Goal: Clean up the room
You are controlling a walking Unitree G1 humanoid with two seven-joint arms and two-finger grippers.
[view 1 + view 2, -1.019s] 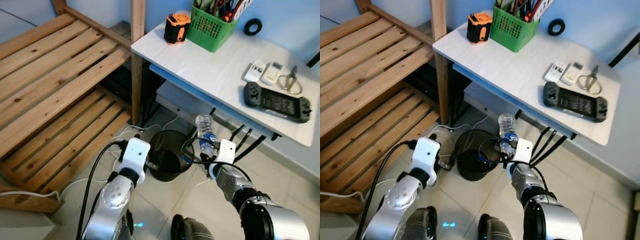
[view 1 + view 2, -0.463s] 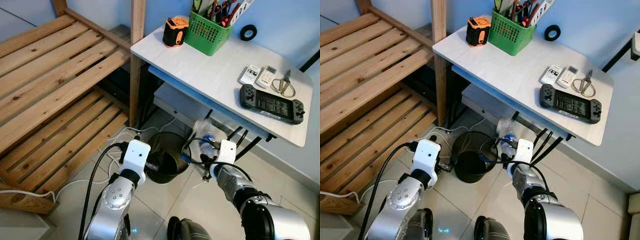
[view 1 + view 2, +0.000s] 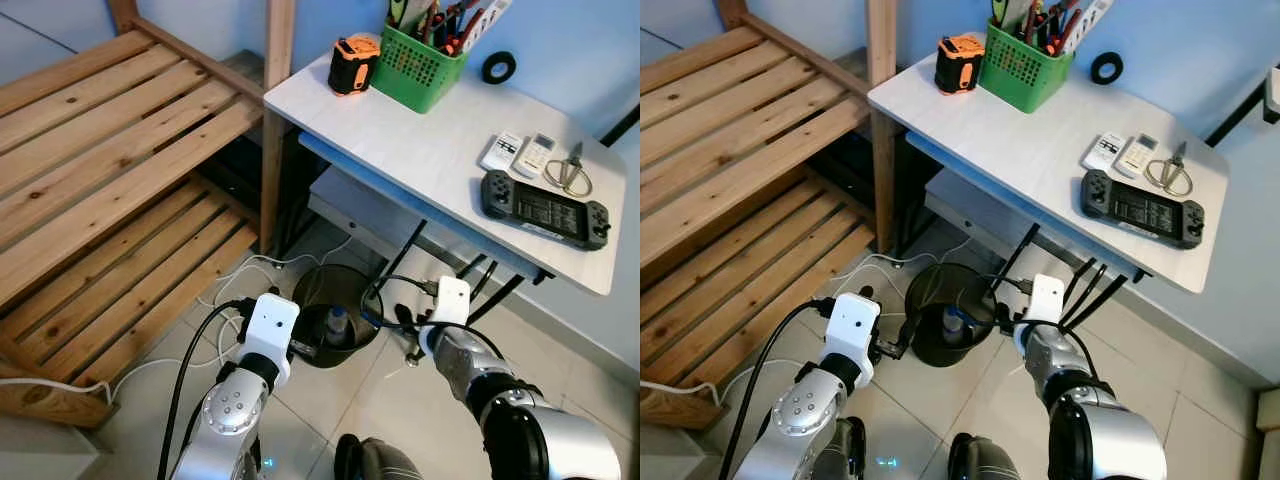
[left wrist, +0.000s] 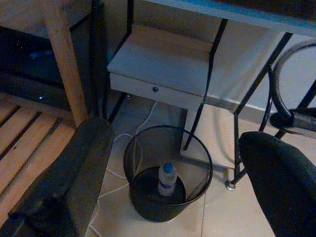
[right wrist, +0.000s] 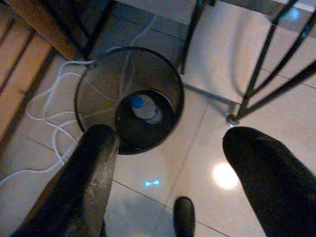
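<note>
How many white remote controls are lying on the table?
2. Both lie side by side on the white table, beyond the black game controller: one remote nearer the green basket, the other remote beside the scissors.

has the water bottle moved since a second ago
Yes. The water bottle has left the right gripper and dropped down and leftward into the black wire bin under the white table.

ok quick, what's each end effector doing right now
left end effector: open, holding nothing
right end effector: open, empty, beside the bin with the bottle inside
</note>
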